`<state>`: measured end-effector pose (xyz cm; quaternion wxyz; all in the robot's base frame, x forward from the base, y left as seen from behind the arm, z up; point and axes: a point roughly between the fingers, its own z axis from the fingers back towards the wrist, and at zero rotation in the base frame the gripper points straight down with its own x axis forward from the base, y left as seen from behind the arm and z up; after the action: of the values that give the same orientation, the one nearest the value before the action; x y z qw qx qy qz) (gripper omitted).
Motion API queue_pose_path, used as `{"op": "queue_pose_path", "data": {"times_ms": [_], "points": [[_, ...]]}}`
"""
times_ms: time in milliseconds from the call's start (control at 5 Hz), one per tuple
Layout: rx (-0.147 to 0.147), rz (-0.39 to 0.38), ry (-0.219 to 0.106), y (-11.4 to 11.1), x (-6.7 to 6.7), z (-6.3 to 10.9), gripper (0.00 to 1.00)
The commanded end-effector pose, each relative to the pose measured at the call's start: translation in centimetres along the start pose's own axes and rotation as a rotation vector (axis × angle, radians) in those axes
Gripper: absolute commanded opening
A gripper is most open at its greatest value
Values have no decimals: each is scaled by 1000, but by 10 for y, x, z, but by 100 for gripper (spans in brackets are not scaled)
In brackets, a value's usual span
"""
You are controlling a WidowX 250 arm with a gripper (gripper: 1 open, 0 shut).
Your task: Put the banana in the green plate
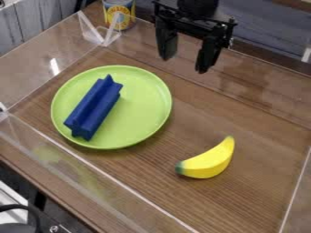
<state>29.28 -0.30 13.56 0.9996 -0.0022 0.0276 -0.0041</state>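
On the left side of the wooden counter (144, 164) is the round lime-green plate (155, 111) with a shallow rim. In it lies a long blue ridged block (93, 107), placed diagonally. Behind the plate, at the far left, stands a can with a yellowish label (119, 13). Right of the can, at the far side, is the black robot hand (188, 52), which is released, its fingers apart. At the near right, the curved yellow plastic banana with greenish tip (206, 159) lies on the counter, apart from the plate.

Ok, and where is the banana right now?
In the camera view, the banana lies on the bare table in the lower right, to the right of the green plate and off it.
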Motion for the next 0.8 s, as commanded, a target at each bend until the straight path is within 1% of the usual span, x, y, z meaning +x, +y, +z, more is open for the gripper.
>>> {"op": "queue_pose_path", "data": {"times_ms": [0,200,400,600], "points": [[-3,-33,10,-8,-7,-6,100],[-8,-96,-1,-24,-21,-14,100],[-13,-175,-28,-40,-32,-20,100],[-14,-213,-47,-53,-39,-27,100]]}}
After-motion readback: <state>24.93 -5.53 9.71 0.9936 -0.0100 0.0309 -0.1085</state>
